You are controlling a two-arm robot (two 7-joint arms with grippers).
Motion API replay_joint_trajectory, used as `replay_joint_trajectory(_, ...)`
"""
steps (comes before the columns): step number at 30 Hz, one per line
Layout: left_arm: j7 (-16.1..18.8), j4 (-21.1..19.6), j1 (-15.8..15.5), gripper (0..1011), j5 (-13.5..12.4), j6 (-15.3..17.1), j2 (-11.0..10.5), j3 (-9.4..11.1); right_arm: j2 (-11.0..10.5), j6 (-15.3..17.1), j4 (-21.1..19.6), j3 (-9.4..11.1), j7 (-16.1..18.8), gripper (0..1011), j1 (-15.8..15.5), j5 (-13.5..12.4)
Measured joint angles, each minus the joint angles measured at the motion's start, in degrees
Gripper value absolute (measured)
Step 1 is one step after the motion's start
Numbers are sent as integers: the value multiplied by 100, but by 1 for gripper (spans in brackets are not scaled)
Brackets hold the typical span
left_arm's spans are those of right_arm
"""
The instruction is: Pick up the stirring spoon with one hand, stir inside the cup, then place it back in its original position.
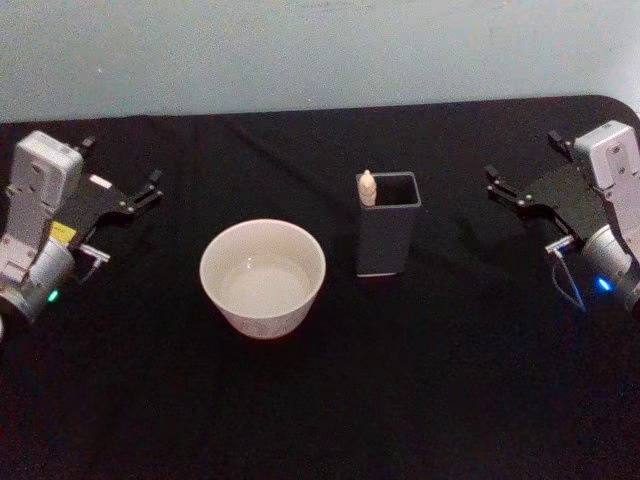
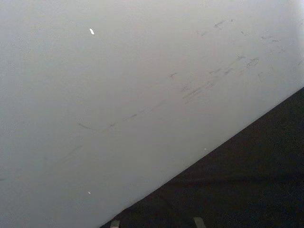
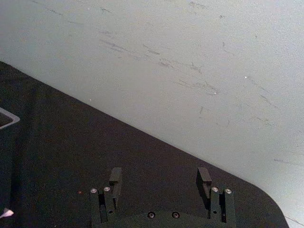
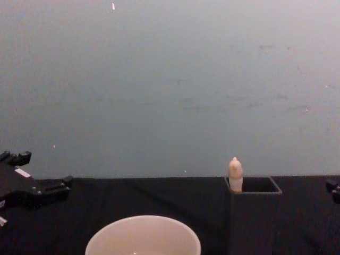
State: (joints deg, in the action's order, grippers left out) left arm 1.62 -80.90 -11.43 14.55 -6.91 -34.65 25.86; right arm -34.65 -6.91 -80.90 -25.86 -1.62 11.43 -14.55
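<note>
The stirring spoon (image 1: 368,187) stands in the dark grey square holder (image 1: 385,240), with just its pale handle tip (image 4: 235,173) showing above the rim. The cream-white cup (image 1: 230,305) sits left of the holder (image 4: 255,223) on the black table, and its rim (image 4: 143,218) lies low in the chest view. My left gripper (image 1: 120,168) rests open at the far left (image 4: 42,170), well away from the cup. Far to the right, my right gripper (image 1: 527,163) is open with nothing between its fingers (image 3: 159,178).
A black cloth covers the table (image 1: 320,400), which ends at a pale wall (image 1: 320,50) behind. Its back right corner (image 1: 620,100) is rounded. A gap of bare cloth separates the cup from the holder.
</note>
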Motion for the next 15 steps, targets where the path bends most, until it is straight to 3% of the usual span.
replay_joint_trajectory(15,0,0,0,1001,0,0,0,0,0,0,0,0,0,1002,0,0)
